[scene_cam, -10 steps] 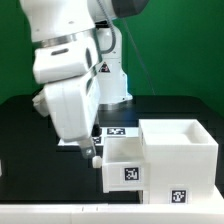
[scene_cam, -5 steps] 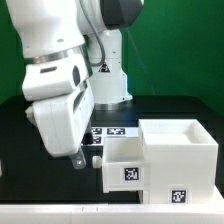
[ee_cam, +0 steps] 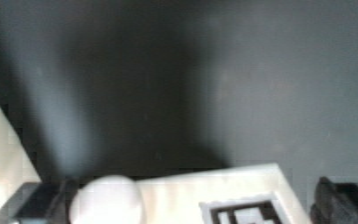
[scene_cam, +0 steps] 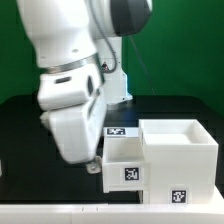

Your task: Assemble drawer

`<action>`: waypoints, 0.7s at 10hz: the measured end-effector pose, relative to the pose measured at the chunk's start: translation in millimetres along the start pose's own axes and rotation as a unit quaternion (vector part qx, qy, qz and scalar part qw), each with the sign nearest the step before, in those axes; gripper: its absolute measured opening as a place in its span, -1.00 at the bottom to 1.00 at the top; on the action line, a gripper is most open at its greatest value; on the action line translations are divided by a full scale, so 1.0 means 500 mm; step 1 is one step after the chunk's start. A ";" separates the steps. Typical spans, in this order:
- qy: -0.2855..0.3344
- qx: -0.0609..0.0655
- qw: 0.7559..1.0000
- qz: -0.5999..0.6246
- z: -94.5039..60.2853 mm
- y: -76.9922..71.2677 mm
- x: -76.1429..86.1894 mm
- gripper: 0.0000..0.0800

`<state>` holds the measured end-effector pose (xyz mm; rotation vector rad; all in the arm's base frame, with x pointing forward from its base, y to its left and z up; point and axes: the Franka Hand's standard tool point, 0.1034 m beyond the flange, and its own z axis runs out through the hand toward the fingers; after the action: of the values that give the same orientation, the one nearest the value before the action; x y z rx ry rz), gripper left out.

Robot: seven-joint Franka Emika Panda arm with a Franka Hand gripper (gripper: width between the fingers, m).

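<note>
**Drawer tray seated in casing, arm at the tray's outer end**

Item: drawer, matte white plastic. The tray (scene_cam: 127, 158), shallow and open-topped, sits partly pushed into the casing (scene_cam: 182, 155), its open end projecting toward the exterior view's left. One black-and-white square tag shows on the tray's front face, another low on the casing's front face. The casing is the larger, box-like part, at the exterior view's right, resting on the black table (scene_cam: 30, 190). The tray and casing touch.

Behind the tray, flat on the table, lies the marker board (scene_cam: 120, 131), partly hidden by the arm.

Robot arm (scene_cam: 72, 95): white, large in frame, tilted down at the exterior view's left of the tray. The gripper (scene_cam: 92, 166) is low, just beside the tray's projecting end; contact cannot be told. In the wrist view the two dark fingertips (ee_cam: 345, 199) stand far apart at the frame's edges, so the claw is spread wide, holding nothing. A blurred white surface with a tag (ee_cam: 256, 211) lies between them.
</note>
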<state>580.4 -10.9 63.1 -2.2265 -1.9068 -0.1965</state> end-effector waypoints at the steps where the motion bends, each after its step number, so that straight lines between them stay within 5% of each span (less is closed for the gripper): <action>1: 0.003 -0.005 1.000 0.014 0.008 -0.009 0.037 0.62; 3: 0.005 -0.008 1.000 0.019 0.017 -0.020 0.072 0.62; 7: 0.004 -0.008 1.000 0.019 0.014 -0.018 0.077 0.62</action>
<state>577.3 29.1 66.0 -2.2660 -1.8642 -0.2151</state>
